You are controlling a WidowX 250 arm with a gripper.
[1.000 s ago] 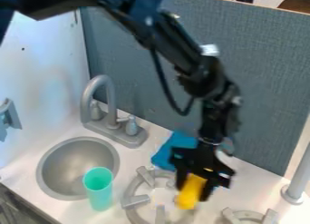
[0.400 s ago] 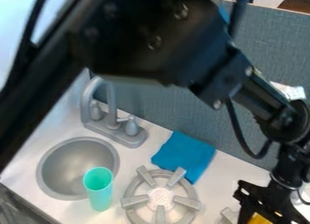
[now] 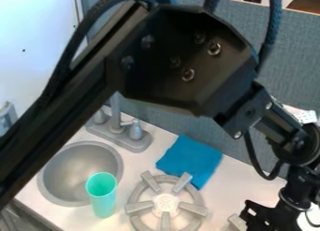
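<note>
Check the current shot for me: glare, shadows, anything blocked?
Camera view: left wall is brightly lit, near white; small glints on the bolts of the dark arm; soft shading inside the sink; no hard-edged arm shadow that I can make out on the counter; arm blocks the top of the faucet.

Gap between cloth (image 3: 191,159) and claw (image 3: 267,218) — arm (image 3: 181,61) across faucet (image 3: 128,137)

Bright light, washed-out white wall (image 3: 37,43), small glints on arm screws (image 3: 214,48)
</note>
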